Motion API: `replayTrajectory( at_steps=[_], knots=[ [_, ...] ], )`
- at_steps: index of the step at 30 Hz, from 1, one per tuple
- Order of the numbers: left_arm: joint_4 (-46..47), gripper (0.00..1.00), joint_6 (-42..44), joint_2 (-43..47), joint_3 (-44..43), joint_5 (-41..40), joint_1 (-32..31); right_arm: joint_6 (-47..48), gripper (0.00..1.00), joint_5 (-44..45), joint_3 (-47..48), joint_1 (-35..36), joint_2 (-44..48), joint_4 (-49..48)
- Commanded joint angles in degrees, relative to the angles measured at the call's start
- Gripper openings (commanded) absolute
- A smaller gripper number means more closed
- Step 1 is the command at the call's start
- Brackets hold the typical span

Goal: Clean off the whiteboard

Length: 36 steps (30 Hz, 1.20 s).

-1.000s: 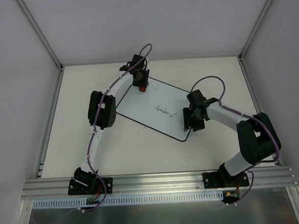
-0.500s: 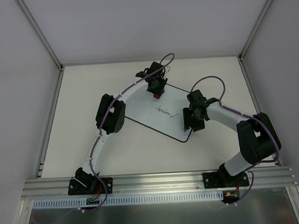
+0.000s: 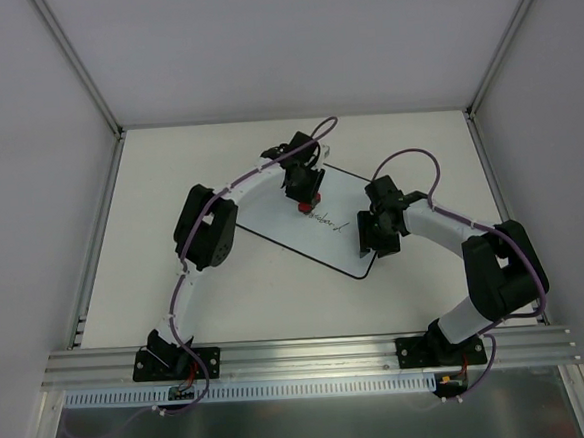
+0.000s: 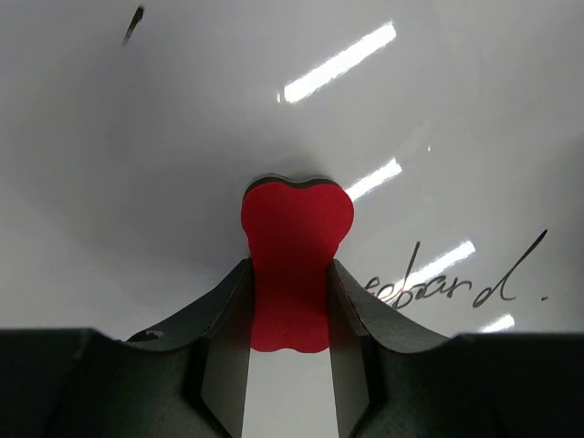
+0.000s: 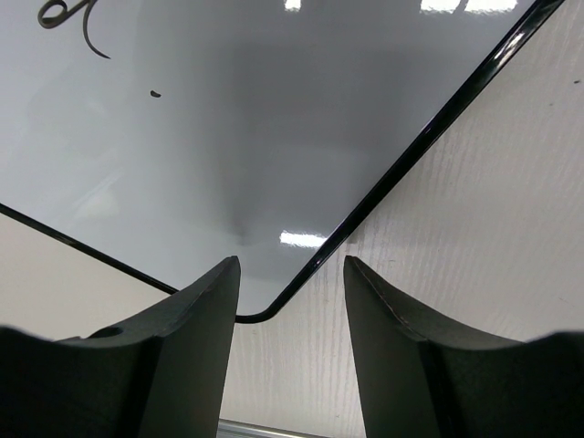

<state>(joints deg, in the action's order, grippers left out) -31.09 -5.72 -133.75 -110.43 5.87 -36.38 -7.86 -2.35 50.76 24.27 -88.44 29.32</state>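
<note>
The whiteboard lies at an angle on the table, with dark handwriting near its middle. My left gripper is shut on the red bone-shaped eraser, which is pressed on the board at the left end of the writing. In the left wrist view the eraser sits between my fingers, with the letters "eboard" to its right. My right gripper is open and empty over the board's near right corner, its jaws either side of the black edge.
Pale tabletop surrounds the board, and also shows in the right wrist view. White enclosure walls stand on three sides, with metal posts at the back corners. An aluminium rail holds the arm bases along the near edge.
My left gripper carried the eraser from the board's far left corner rightward, then nearer, onto the start of the writing, whose first letters are gone. The right arm has not moved.
</note>
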Motion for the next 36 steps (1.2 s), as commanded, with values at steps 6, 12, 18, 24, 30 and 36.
replayTrajectory(
  at_steps=[6,12,18,24,30,36],
  knots=[
    [-9.16,0.13,-5.45,2.36,5.66,-5.33,8.25,-0.84,0.54,0.86,-1.28,0.16,1.34,-0.76],
    [-8.81,0.13,-6.67,3.67,8.12,-6.75,8.96,-2.6,0.53,0.95,-2.86,0.34,1.96,-1.55],
    [-8.37,0.12,-8.08,3.59,8.83,-4.83,1.6,-4.27,0.53,0.33,-4.27,0.25,2.4,-3.13],
    [-8.02,0.1,-12.2,1.04,6.64,-1.21,-5.79,-5.85,0.52,1.21,-5.14,0.25,3.27,-3.92],
    [-7.76,0.09,-13.53,-0.02,4.53,0.99,-9.23,-6.56,0.52,4.72,-7.34,-0.36,6.7,-4.18],
    [-7.58,0.08,-14.06,1.12,5.92,-0.51,-7.22,-7.26,0.5,6.92,-8.31,-3.08,10.04,-4.01]
  ],
)
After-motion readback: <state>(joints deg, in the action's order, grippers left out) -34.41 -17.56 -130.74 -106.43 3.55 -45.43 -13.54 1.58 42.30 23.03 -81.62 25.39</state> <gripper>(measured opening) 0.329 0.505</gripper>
